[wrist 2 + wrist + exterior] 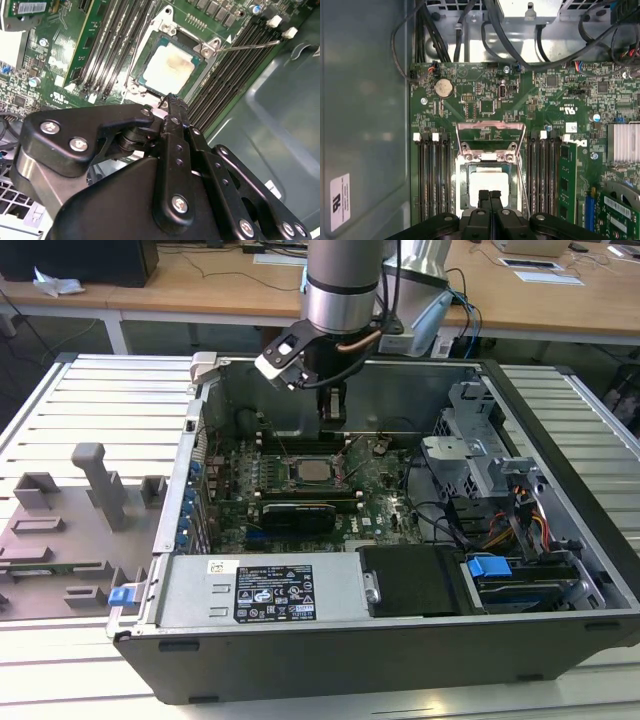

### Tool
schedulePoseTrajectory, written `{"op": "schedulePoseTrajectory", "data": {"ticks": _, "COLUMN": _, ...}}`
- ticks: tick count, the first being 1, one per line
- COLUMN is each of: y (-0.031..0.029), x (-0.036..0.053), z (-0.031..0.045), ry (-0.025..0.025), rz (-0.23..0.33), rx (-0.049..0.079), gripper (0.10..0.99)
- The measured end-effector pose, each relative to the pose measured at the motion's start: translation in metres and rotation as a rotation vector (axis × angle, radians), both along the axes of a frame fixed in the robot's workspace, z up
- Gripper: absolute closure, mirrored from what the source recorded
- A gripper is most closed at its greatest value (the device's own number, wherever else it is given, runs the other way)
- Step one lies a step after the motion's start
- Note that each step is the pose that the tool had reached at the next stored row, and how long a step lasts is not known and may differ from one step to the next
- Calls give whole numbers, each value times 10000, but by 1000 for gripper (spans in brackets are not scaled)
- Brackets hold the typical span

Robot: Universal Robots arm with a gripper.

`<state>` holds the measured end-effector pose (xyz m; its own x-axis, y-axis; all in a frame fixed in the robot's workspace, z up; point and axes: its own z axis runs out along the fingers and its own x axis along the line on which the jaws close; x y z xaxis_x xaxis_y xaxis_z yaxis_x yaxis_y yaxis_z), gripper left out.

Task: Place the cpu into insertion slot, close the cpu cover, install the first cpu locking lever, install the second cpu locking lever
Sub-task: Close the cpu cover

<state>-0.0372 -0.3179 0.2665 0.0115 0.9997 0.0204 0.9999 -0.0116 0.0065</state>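
Black claw (490, 195) hangs over one edge of the cpu (489, 181), its two tips pressed together with nothing between them. The exterior view shows it clear of the chip. Shut and empty like this, it looks to me set up for pushing rather than for carrying.

The cpu lies flat in the slot (464, 185), pale metal top up and sides square to the rim, so the first step looks done. Just beyond it the cover (491, 125) seems to stand raised on its hinge. Green board (485, 95) shows through its square cut-out, and that would leave the way in from above open.

In the second wrist view a thin lever (250, 46) lies swung out across the memory slots (235, 70), unlatched, as it must be for the cover to lift. I cannot tell how the other lever stands. All of this sits inside the open case (350, 660), which is laid on its side so the board faces up to the arm.

As for writing, a black label (272, 590) with white print and marks sits on the grey power supply (190, 590). A white sticker (340, 200) is on the case wall, and white lettering dots the board. I leave the print unread.
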Motion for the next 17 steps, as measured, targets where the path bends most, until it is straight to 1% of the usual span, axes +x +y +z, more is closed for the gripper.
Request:
{"op": "schedulePoseTrajectory", "data": {"ticks": 4, "y": 0, "x": -79, "z": 0, "ry": 0, "rz": 0, "rx": 0, "gripper": 980}}
{"op": "schedulePoseTrajectory", "data": {"ticks": 12, "y": 0, "x": -201, "z": 0, "ry": 0, "rz": 0, "rx": 0, "gripper": 980}}
{"op": "schedulePoseTrajectory", "data": {"ticks": 16, "y": 0, "x": -246, "z": 0, "ry": 0, "rz": 0, "rx": 0, "gripper": 980}}
{"op": "schedulePoseTrajectory", "data": {"ticks": 17, "y": 0, "x": -270, "z": 0, "ry": 0, "rz": 1, "rx": 0, "gripper": 980}}
